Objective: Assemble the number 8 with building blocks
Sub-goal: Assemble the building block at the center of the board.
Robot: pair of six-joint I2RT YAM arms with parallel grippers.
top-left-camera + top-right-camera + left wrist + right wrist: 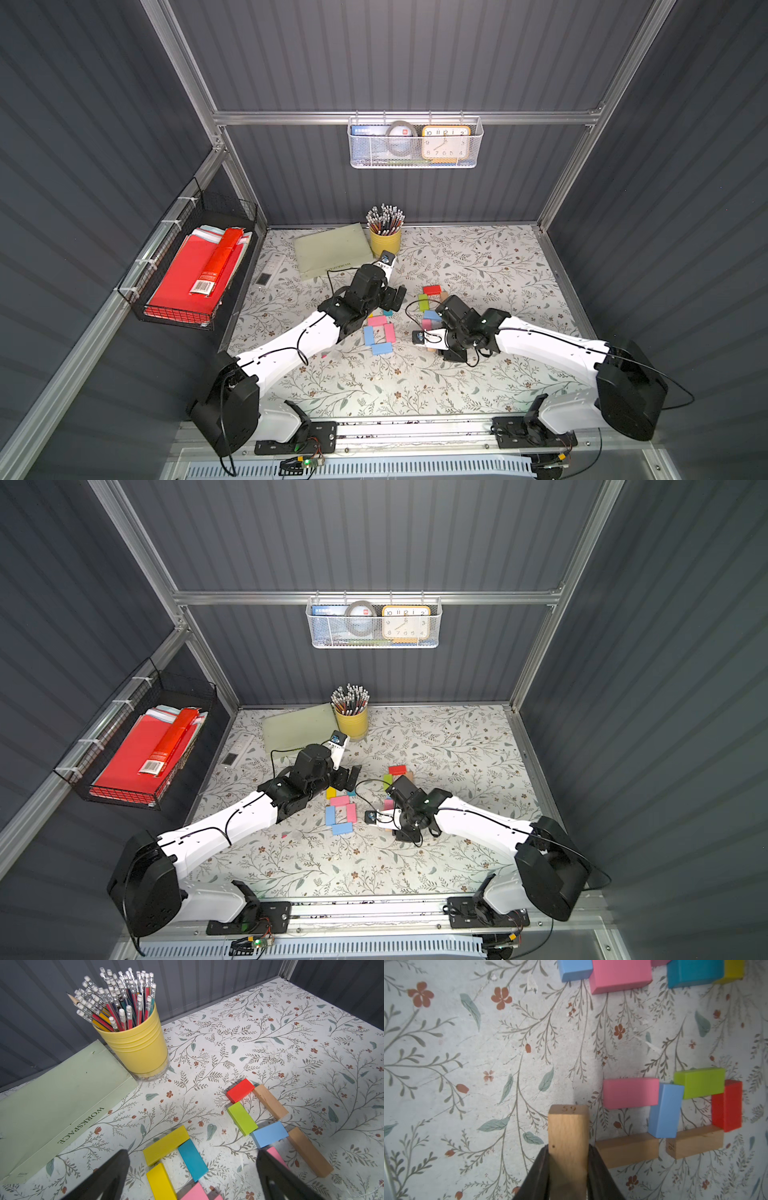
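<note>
Right wrist view alone showed the right gripper (568, 1148) clamped on a tan wood block (568, 1126); both top views hid most of that grip. The left gripper (192, 1154) stood with jaws apart.

We find the book (332, 249) by the worktop's (478, 374) rear edge, left of centre, the cup (385, 243) just beside it on the right, pencils (385, 218) in the cup. The remote (270, 266) lies along the left edge. Mid-worktop, the left cluster (377, 321) and right cluster (431, 289) of blocks lie side by side, apart. One block (568, 1124) sits in the right gripper (568, 1148), beside the right cluster's near end.
</note>
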